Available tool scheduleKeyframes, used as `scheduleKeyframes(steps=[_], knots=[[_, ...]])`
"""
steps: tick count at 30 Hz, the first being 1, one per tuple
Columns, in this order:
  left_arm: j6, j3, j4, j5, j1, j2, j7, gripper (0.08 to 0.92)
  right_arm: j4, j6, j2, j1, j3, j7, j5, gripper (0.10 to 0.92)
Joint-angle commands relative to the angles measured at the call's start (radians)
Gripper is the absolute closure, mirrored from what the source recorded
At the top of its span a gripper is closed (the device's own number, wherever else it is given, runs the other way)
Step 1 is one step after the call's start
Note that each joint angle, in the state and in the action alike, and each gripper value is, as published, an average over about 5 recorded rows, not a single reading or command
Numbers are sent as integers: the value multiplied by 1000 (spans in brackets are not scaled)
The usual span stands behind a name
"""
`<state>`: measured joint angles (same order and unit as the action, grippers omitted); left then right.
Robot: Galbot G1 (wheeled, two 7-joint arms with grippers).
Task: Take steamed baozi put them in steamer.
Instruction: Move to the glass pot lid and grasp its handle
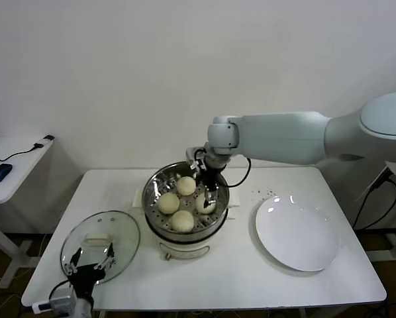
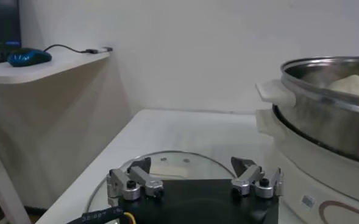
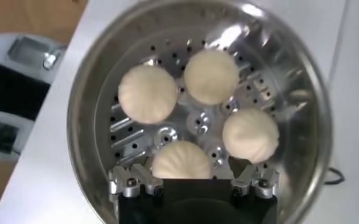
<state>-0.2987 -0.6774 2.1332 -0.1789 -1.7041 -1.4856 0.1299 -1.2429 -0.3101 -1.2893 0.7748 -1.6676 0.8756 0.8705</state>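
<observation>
All four steamed baozi [image 3: 147, 93] lie on the perforated tray [image 3: 197, 125] inside the steamer [image 1: 153, 192], set in a ring, apart from one another. Right gripper [image 1: 208, 197] hangs just over the pot's right side, jaws spread wide, holding nothing; the nearest bun sits directly below, between the two fingers, not gripped. Left gripper [image 2: 194, 181] parked low at the table's front-left corner over the glass lid [image 1: 124, 228], jaws open, empty. White plate [image 1: 297, 233] lies right of the steamer, well apart.
</observation>
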Motion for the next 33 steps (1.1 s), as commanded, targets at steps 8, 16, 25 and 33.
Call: scheduleKeyframes(steps=[8,16,25,33], knots=[[2,-2,3,5,-1,0,-12,177,-66,43,398,-360,799,-546,-16,203],[45,-1,-4,5,5,7,-21,177,-213,44,698,-844,1258,-724,-89,203],[70,-19,-13,12,30,35,-11,177,-309,203,739,-1667,1958,-785,-228,203],[140,-28,-51,35,55,68,-25,177,-343,415,445,-2117,2325,-721,-275,203]])
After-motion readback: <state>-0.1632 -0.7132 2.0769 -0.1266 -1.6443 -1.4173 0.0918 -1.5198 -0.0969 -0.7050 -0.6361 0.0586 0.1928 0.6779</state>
